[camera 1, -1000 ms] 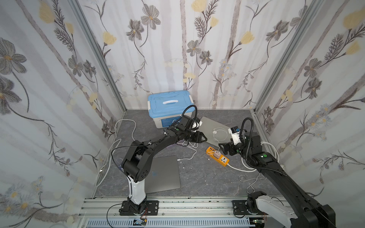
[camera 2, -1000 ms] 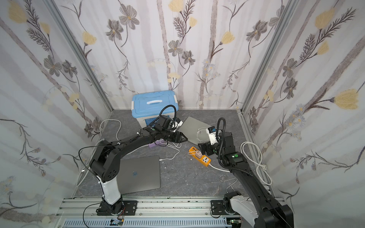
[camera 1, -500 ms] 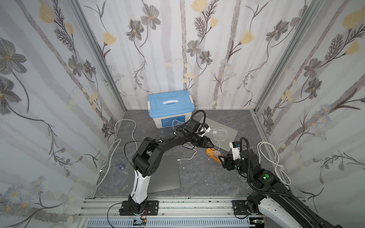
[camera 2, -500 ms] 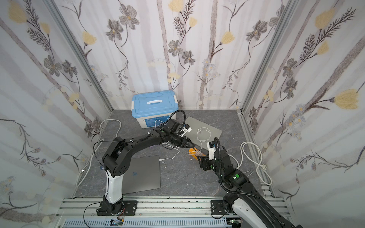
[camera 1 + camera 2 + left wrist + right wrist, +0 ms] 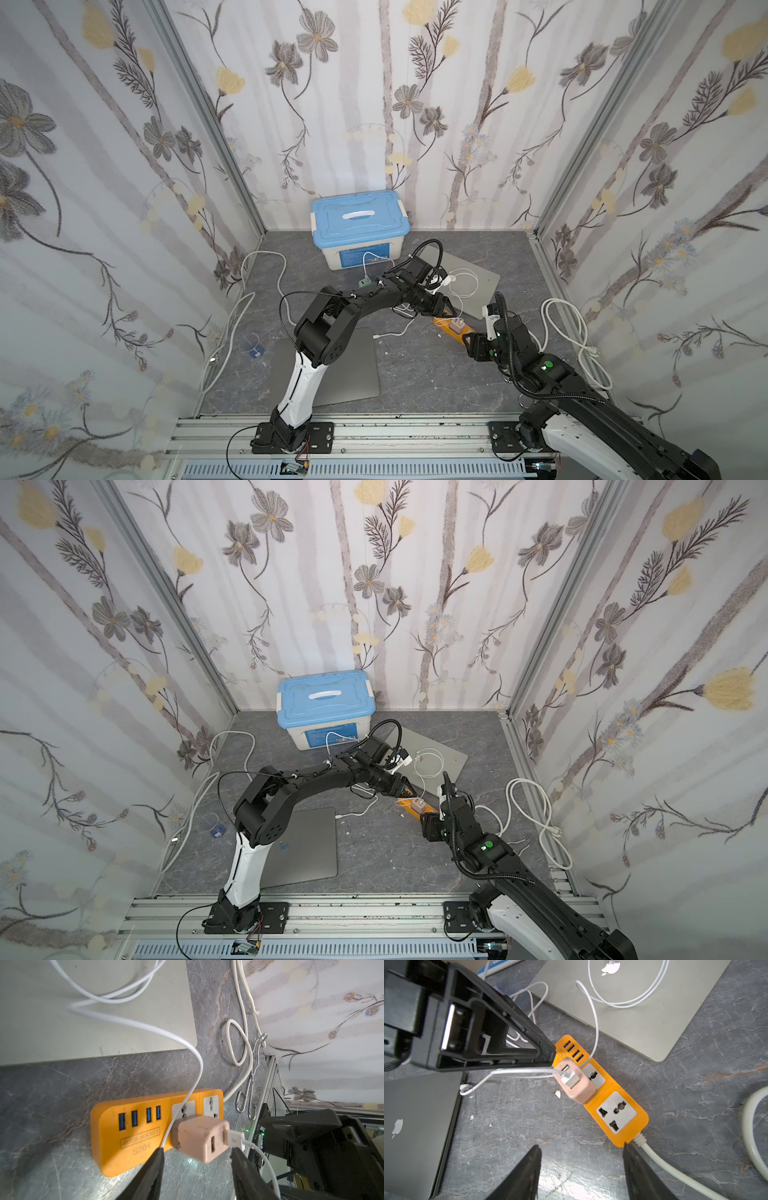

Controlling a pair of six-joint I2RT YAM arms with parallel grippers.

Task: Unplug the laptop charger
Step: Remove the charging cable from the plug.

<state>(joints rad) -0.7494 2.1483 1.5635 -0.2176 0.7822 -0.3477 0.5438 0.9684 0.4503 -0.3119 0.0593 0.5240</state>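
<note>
Between the arms in a top view, the charger (image 5: 457, 325) sits plugged into the strip (image 5: 441, 321), left gripper (image 5: 446, 310) just over it. In the left wrist view, that gripper (image 5: 197, 1150) is released, jaws straddling the charger (image 5: 199, 1138) without touching. They should close on its flat sides, clear of the cable (image 5: 201, 1068), then pull straight out. In the right wrist view, the right gripper (image 5: 581, 1146) gapes empty just short of the strip's (image 5: 607, 1089) cord end; pinning that end would stop the strip lifting.
</note>
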